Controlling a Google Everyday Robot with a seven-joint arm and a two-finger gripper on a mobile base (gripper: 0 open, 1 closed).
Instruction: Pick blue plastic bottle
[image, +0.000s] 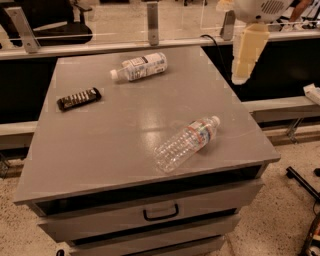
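The blue plastic bottle (140, 66) lies on its side at the far middle of the grey table (100, 150). It is short and pale, with a white cap pointing left and a large white label. My gripper (241, 74) hangs in the air at the upper right, over the table's far right edge. It is cream-coloured, points down, and is well to the right of the bottle and apart from it. Nothing shows in it.
A longer clear ribbed water bottle (185, 144) lies on its side near the table's front right. A dark flat snack bar (79, 98) lies at the left. A drawer with a handle (161, 212) is below the tabletop. A railing (150, 42) runs behind the table.
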